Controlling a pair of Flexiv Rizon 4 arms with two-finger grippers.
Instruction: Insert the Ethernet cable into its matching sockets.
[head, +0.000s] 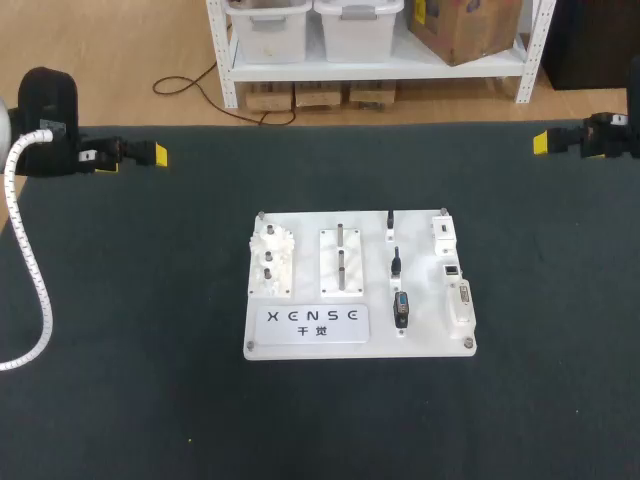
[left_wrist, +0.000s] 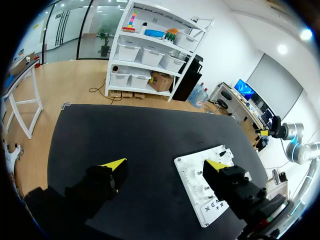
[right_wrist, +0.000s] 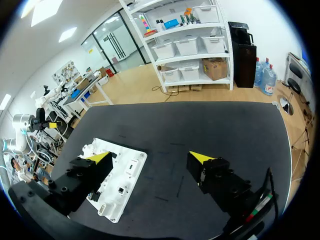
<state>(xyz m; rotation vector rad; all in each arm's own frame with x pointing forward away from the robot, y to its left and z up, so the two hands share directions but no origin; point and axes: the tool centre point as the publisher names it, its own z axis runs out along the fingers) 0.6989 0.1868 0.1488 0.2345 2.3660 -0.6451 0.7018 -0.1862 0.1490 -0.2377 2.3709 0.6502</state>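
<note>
Three short dark plugs (head: 397, 265) stand in a column on the white board (head: 306, 250), a little right of its middle. Which of them belongs to the Ethernet cable cannot be told. At 3 o'clock from the plugs runs a column of white socket blocks (head: 455, 290), the middle one with a small dark square opening. At 9 o'clock from the plugs sits a pin plate (head: 341, 262), beyond it a white gear block (head: 271, 260), and at 6 o'clock from those two a label plate (head: 316, 322). The board lies flat in the middle of the dark table (head: 120, 380), with only bare mat between it and either arm. The left gripper (head: 158, 155) hangs at 10 o'clock from the board, well apart from it and near the table's far edge. The right gripper (head: 541, 143) hangs at 2 o'clock, also well apart. A white ribbed hose (head: 25, 250) curves down from the left arm along the table's 9 o'clock side. The head view shows both grippers side-on, so their spread is unclear there, but the wrist views show it. The left gripper (left_wrist: 165, 165) has its fingers wide apart with only mat between them, and the board (left_wrist: 192, 182) lies under one finger, partly hidden by it. The right gripper (right_wrist: 149, 156) is likewise spread wide and empty, and the board (right_wrist: 125, 172) lies beside and under one finger, which hides part of it. The dark socket openings show more plainly in the right wrist view than from above.
</note>
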